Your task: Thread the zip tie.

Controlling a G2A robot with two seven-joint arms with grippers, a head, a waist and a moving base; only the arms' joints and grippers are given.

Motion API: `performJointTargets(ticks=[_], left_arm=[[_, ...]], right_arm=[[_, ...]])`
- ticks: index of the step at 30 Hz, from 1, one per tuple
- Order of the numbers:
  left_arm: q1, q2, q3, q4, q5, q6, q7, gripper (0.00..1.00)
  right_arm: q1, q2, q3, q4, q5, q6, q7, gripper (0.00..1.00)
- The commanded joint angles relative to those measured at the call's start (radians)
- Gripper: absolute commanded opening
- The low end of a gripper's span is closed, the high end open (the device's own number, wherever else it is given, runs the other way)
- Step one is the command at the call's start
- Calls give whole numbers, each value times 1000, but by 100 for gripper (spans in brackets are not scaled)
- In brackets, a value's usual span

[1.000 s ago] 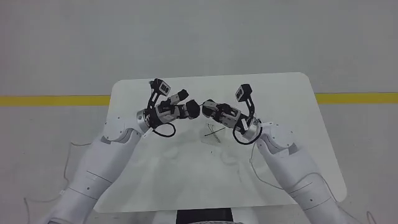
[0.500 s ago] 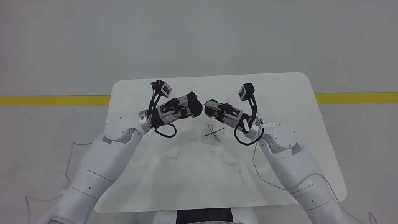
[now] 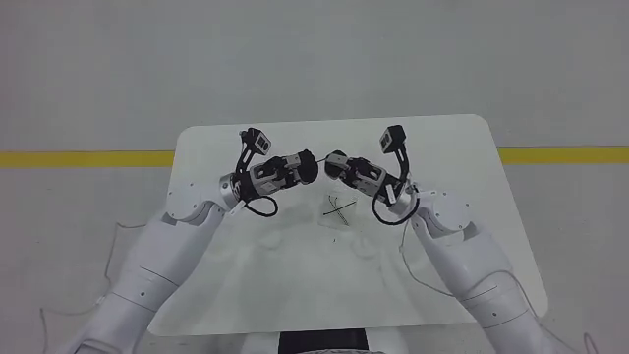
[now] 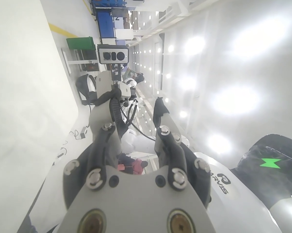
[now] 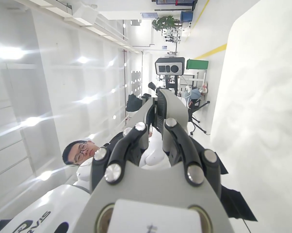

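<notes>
A white table [image 3: 462, 157] stood on a grey floor crossed by yellow lines [image 3: 79, 158]. The zip tie [image 3: 339, 208], thin black crossed strands, lay on the table at frame centre, just below both grippers. The left gripper [image 4: 132, 90] was partly open, grasping nothing. Facing it closely, the right gripper [image 5: 158, 93] was pinched together.

One white table [image 3: 472, 138] in play. Two grippers above it: left gripper [image 3: 312, 165], right gripper [image 3: 331, 163]. Midway between the table's side edges, two thin dark zip tie strands [image 3: 339, 208], crossed. One tie or two? Can't tell.
</notes>
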Motion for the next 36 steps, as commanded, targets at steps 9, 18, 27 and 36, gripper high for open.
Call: performJointTargets(ticks=[9, 18, 27, 36], left_arm=[[-22, -2, 12, 23, 3, 11, -4, 28], [-45, -6, 28, 50, 10, 22, -5, 22], [-59, -8, 39, 72, 12, 24, -2, 19], [-72, -11, 49, 87, 12, 20, 1, 14]], right_arm=[[11, 2, 11, 18, -18, 6, -2, 0], [25, 0, -5, 16, -35, 12, 0, 0], [35, 0, -9, 20, -48, 13, 6, 0], [40, 0, -12, 21, -55, 24, 5, 0]])
